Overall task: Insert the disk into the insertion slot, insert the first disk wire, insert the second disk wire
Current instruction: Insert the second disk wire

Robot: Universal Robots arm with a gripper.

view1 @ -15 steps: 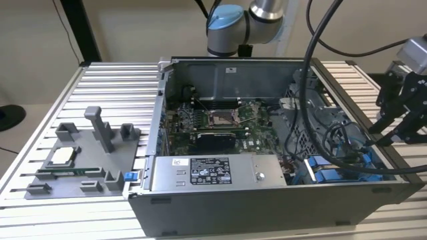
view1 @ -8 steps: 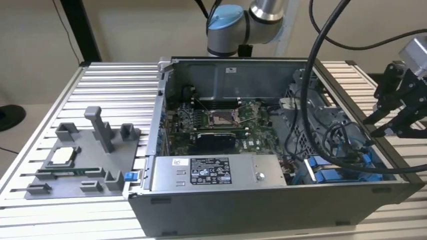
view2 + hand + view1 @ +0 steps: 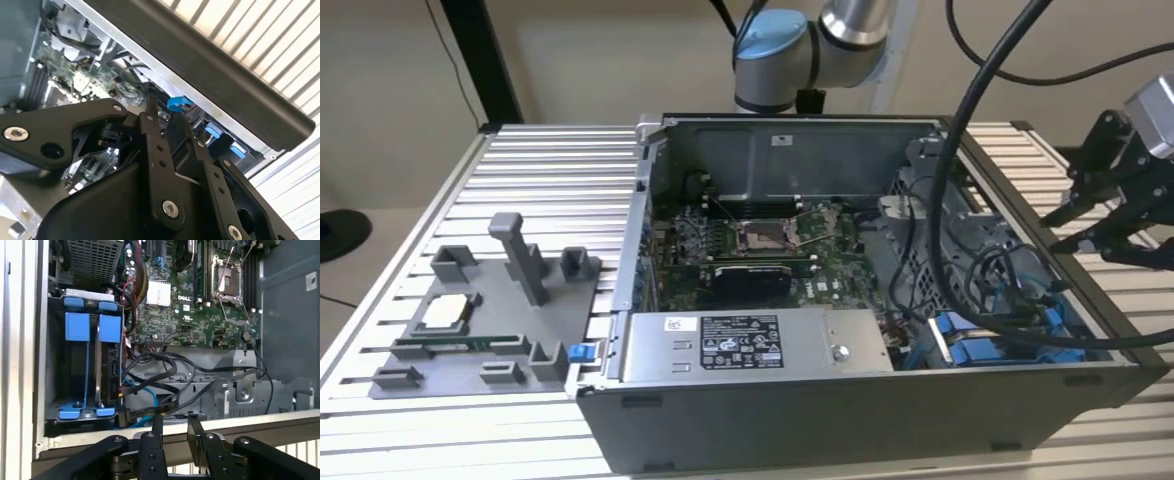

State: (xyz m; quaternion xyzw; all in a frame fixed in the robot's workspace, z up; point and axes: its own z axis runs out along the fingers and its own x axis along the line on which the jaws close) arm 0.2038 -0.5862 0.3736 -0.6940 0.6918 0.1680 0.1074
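Well, the disk (image 3: 112, 370) stands on edge in the insertion slot (image 3: 56, 360), showing its bright blue carrier frame and one dark side. It sits in a corner of the open computer case (image 3: 854, 420) on the tabletop (image 3: 547, 160). My tool (image 3: 175, 417) hangs just outside the case wall beside that bay, its fingers a narrow gap apart and holding nothing.
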